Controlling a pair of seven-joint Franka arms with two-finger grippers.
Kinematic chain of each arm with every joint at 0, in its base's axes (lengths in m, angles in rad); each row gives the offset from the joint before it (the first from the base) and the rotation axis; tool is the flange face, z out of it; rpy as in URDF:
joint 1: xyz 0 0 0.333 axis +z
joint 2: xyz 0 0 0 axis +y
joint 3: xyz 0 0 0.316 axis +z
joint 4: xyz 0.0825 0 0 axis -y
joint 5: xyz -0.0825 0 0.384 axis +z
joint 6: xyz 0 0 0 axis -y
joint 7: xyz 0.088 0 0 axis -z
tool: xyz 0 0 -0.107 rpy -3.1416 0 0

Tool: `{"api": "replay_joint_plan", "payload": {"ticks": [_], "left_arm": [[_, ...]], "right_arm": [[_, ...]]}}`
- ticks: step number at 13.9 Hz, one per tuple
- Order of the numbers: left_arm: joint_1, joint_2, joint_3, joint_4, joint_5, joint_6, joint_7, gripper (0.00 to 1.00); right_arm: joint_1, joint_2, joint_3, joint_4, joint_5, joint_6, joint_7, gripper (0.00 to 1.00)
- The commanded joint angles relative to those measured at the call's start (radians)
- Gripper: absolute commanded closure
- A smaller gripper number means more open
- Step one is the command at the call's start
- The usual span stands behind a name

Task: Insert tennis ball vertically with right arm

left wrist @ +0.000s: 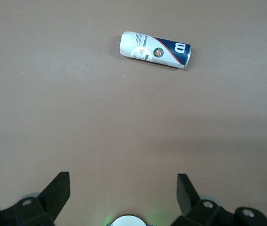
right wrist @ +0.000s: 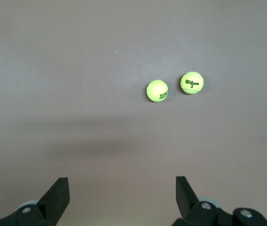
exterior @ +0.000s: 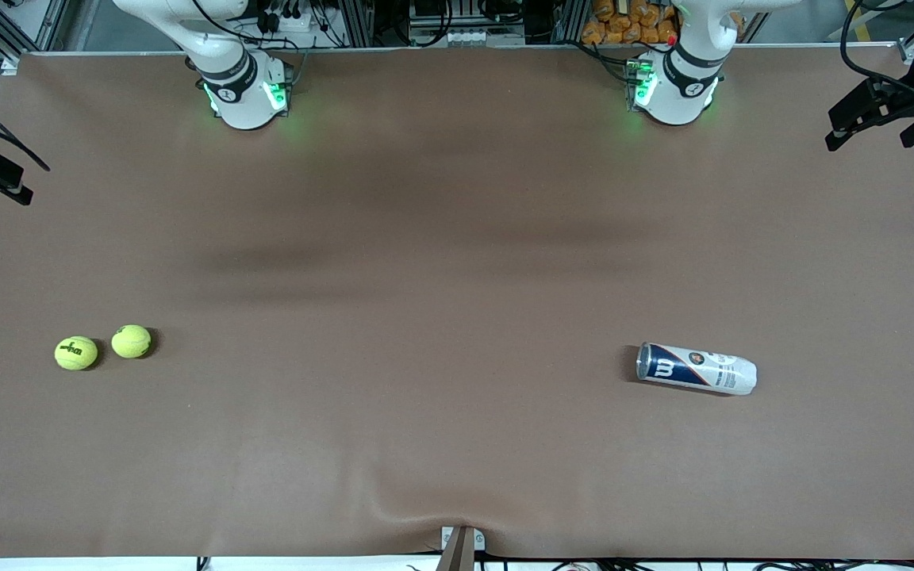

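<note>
Front high, facing bases; wrists look down at table (exterior: 457,238).

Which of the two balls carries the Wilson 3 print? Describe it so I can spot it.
On the brown table, toward the right arm's end, two yellow tennis balls lie side by side. The Wilson 3 ball is nearer that table end and slightly nearer the front camera than its neighbour.

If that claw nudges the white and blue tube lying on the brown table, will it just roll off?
Probably, if pushed from the side: the white and blue cylindrical ball can lies flat on the smooth brown table with nothing beside it to stop it. It looks light, likely empty, as both yellow-green tennis balls sit outside. Its glossy wall may slip under a loose grip.
</note>
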Motion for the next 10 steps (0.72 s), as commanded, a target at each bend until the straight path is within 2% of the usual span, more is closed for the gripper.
{"api": "replay_joint_plan", "payload": {"ticks": [1, 6, 10], "left_arm": [[0.008, -0.011, -0.005, -0.012, -0.02, 0.008, -0.012, 0.0], [-0.006, -0.008, -0.008, 0.008, -0.02, 0.01, -0.009, 0.0], [0.002, 0.032, -0.005, 0.034, -0.02, 0.01, -0.011, 0.0]], "right_arm": [[0.006, 0.011, -0.004, 0.023, 0.003, -0.016, -0.012, 0.0], [0.004, 0.009, -0.004, 0.023, 0.002, -0.019, -0.012, 0.0], [0.006, 0.009, -0.003, 0.023, 0.002, -0.022, -0.012, 0.0]]}}
